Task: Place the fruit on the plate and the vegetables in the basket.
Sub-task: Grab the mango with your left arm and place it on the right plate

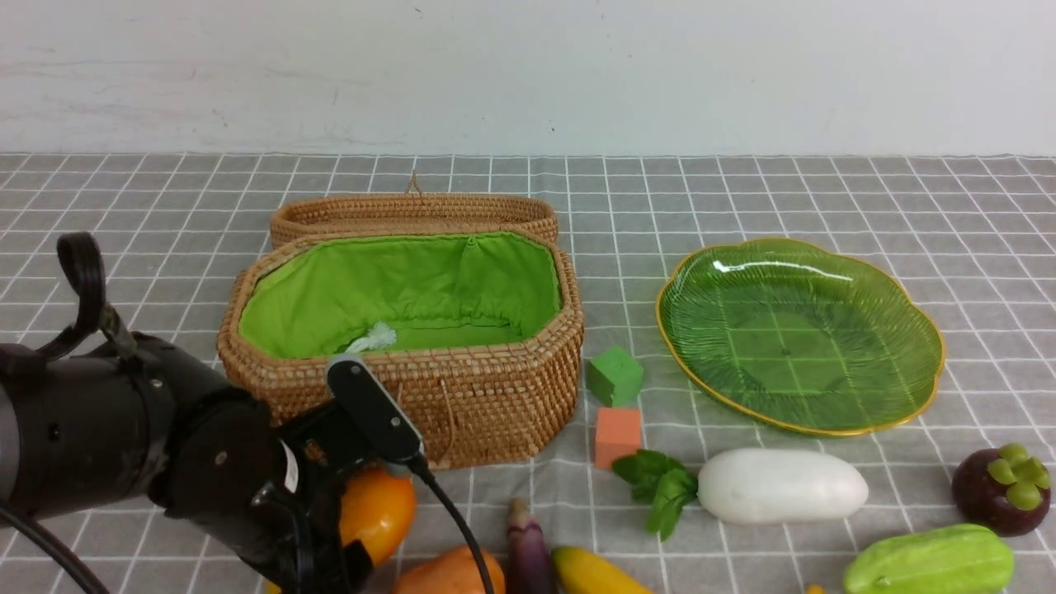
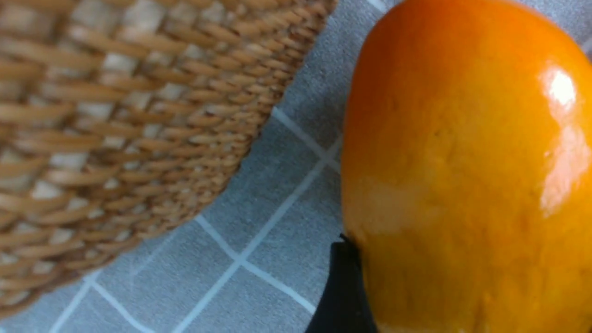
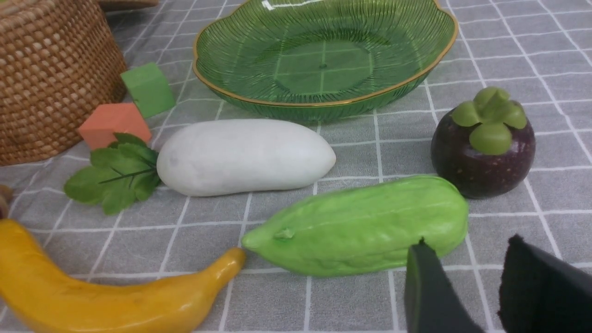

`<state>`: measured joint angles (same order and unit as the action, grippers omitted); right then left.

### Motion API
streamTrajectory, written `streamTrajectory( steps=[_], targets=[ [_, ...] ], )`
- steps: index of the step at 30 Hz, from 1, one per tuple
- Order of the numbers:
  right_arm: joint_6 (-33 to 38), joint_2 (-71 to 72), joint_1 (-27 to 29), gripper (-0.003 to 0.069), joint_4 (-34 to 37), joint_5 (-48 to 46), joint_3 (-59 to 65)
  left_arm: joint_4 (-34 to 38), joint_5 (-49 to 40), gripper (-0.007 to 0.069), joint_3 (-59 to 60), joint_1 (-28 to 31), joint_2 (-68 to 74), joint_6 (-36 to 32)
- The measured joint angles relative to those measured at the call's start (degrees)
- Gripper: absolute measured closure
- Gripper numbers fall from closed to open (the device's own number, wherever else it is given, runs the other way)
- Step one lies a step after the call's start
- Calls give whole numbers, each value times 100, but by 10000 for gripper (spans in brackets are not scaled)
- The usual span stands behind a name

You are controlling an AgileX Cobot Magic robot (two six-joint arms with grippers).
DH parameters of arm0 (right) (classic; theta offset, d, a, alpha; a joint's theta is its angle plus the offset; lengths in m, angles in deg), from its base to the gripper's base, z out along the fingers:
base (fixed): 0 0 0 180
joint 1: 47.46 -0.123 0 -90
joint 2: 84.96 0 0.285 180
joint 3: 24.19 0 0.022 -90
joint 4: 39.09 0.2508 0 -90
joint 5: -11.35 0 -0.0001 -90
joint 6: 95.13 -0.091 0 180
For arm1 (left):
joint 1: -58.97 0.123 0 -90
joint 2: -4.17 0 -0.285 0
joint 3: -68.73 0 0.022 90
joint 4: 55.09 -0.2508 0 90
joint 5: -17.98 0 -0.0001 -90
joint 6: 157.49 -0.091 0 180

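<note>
Left gripper [image 1: 342, 549] sits low at the near edge of the table [image 1: 825, 190], toward its left corner, mostly hidden behind its own wrist. In the left wrist view one black finger [image 2: 344, 291] touches the side of the orange-yellow toy mango [image 1: 379, 511]. The other finger is out of sight, so I cannot tell whether the jaws are clamped on the fruit or merely around it. The mango lies just in front of the front wall of the wicker basket [image 1: 462, 396], whose green lining is exposed, and its woven lid [image 1: 412, 214] lies behind it toward the far edge. The right gripper [image 3: 467, 245] shows only in its own wrist view, its two black fingers [image 3: 430, 296] apart with nothing between them, close to the blunt end of the ridged light green gourd [image 3: 365, 226]. The gourd lies at the near edge toward the right corner, with the dark purple mangosteen [image 1: 1002, 488] just beyond it. The green leaf-shaped glass plate [image 1: 800, 338] stands to the right of the basket with nothing on it. A green cube [image 1: 615, 375] and an orange cube [image 1: 617, 435] sit between basket and plate. The white radish [image 1: 780, 485] lies in front of the plate, its leaves pointing toward the orange cube. Along the near edge, around the middle, lie an orange-brown potato-like lump [image 1: 450, 573], a small purple eggplant [image 1: 528, 553] and a yellow banana [image 1: 590, 573], side by side and partly cut off by the front view's lower border.
</note>
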<state>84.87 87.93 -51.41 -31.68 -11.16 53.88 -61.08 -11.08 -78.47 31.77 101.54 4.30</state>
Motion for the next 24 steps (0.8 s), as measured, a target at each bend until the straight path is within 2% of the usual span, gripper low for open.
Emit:
streamTrajectory(
  steps=[14, 18, 23, 24],
  targets=[
    [0, 0, 0, 419, 0, 0, 0, 984, -1279, 90, 6, 0, -1385, -67],
    [0, 0, 0, 419, 0, 0, 0, 1844, -1600, 90, 6, 0, -1912, -586],
    [0, 0, 0, 419, 0, 0, 0, 2703, -1588, 90, -140, 0, -2146, -847],
    [0, 0, 0, 419, 0, 0, 0, 3102, -1618, 90, -364, 0, -2132, -1031]
  ],
)
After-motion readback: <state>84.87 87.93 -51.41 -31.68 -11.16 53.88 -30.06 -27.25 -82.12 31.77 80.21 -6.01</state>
